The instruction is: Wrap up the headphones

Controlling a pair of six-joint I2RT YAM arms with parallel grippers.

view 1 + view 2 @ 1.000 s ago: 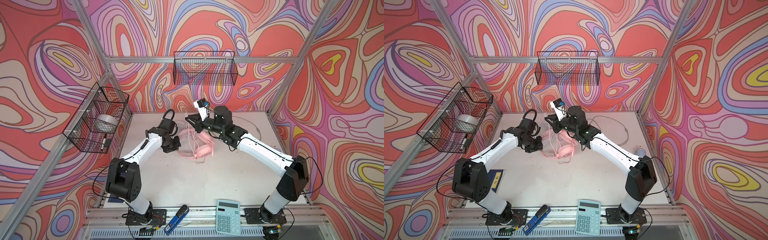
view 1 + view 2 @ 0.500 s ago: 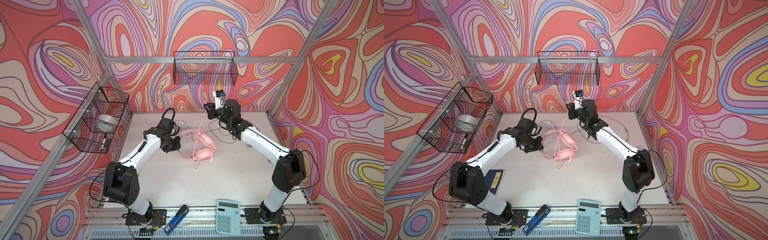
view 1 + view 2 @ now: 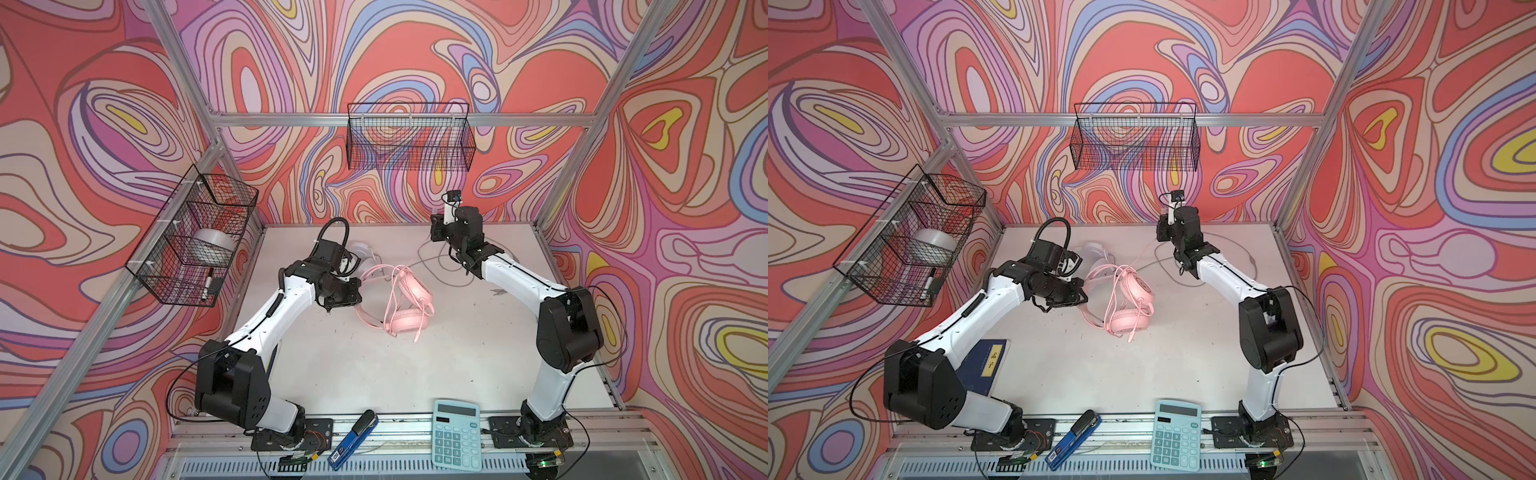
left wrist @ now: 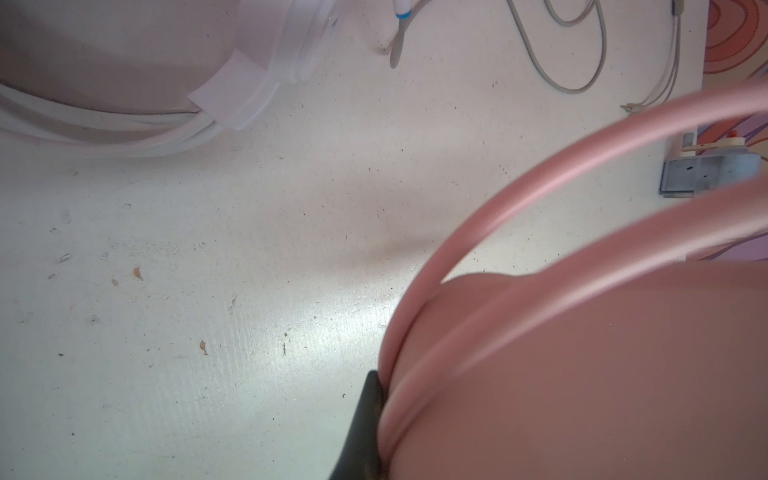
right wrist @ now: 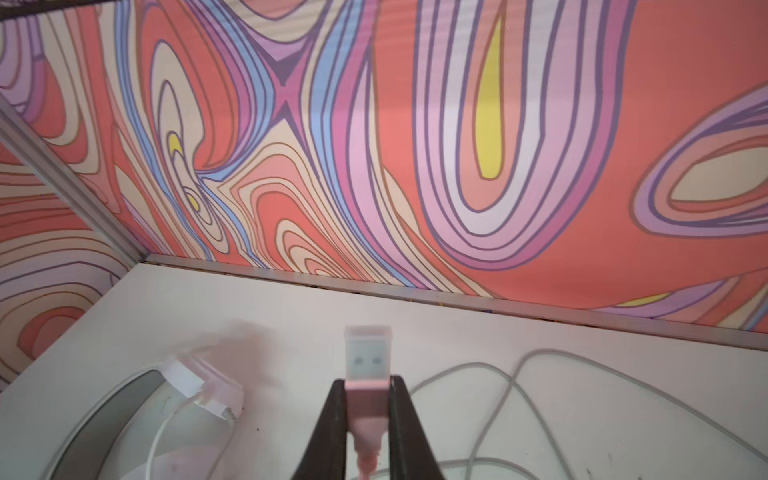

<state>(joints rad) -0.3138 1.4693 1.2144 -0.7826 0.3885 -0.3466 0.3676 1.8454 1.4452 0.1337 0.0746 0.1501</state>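
Your left hand [image 3: 358, 286] clamps the band [image 4: 540, 195] of the pink headphones [image 3: 409, 320] mid-surface [image 3: 415, 374], likely to anchor them, while your right hand [image 5: 368, 386] pinches the plug [image 5: 368, 357], raised at the far side, holding the cord [image 3: 390, 301] out for wrapping.

White headset [image 3: 365, 252] seemingly half hidden behind left arm [image 3: 291, 296].

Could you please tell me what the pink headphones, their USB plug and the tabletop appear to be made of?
Pink headphones: apparently smooth plastic, judging by the even satin sheen along the headband.
USB plug: pink plastic body, with a translucent cap over the tip.
Tabletop: probably painted or laminated board; it looks white, faintly glossy, scuffed and speckled.
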